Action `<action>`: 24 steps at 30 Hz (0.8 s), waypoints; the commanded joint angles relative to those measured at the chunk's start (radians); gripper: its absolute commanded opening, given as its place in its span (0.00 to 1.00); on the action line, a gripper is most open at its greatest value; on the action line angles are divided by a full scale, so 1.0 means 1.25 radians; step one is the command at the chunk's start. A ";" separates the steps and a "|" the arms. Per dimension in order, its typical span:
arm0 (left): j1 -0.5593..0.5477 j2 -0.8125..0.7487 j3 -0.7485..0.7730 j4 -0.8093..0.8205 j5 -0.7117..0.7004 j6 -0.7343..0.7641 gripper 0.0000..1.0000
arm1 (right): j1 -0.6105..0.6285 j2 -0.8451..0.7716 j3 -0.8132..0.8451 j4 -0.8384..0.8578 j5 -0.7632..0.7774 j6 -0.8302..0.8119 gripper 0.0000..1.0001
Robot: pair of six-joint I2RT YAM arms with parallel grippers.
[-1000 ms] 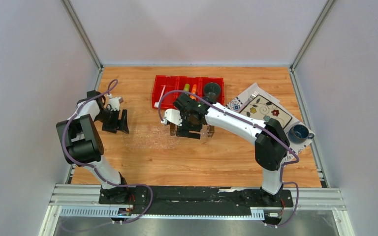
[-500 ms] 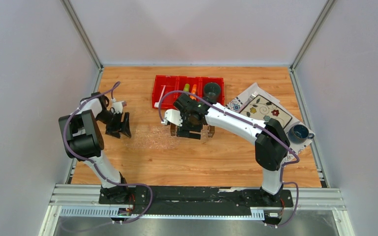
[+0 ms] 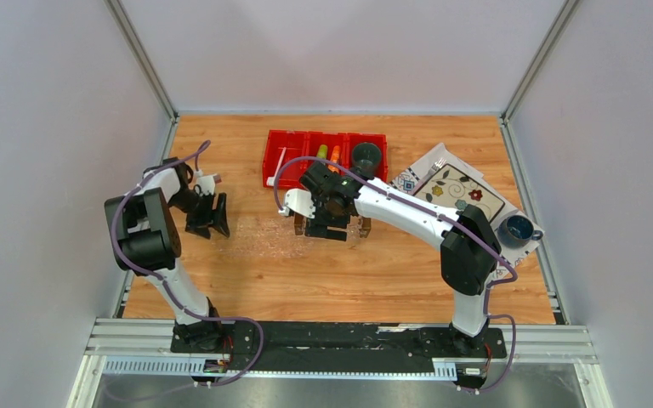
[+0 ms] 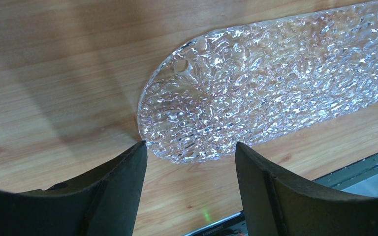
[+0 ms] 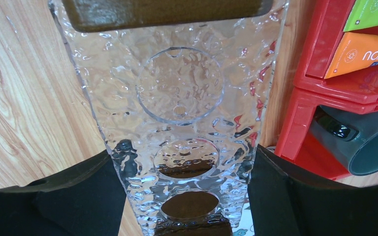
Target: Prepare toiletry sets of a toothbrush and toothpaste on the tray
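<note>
Wooden tabletop [image 3: 391, 263], grey walls [image 3: 340, 51] on three sides, bare wood near the bases. Left gripper [image 4: 189, 150] wide, empty, at clear oval sheet [image 4: 275, 83] rim. Right gripper [image 5: 183, 153] straddles tray [image 5: 177, 88] just beside red bin [image 5: 300, 83]; grip cannot be determined.

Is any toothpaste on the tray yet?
No, the green toothpaste tube and the orange toothpaste tube both lie in the red bin beside the tray.

Bin [image 3: 306, 136] at rear holds, left to right: toothbrush [image 3: 281, 160], two tubes [image 5: 364, 54], mug [image 3: 366, 155]. The tray [image 5: 128, 73] lies just before the bin. Cloth [image 3: 463, 191] lies to the right, cup [image 3: 517, 229] at its near right edge.
</note>
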 commanded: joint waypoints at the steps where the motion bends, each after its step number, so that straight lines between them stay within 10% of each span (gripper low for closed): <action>1: -0.028 0.007 0.024 -0.007 0.007 -0.031 0.73 | 0.004 -0.049 0.016 0.034 0.019 -0.002 0.39; 24: -0.147 -0.019 -0.017 0.059 0.030 -0.127 0.73 | 0.002 -0.031 0.034 0.026 0.027 -0.004 0.39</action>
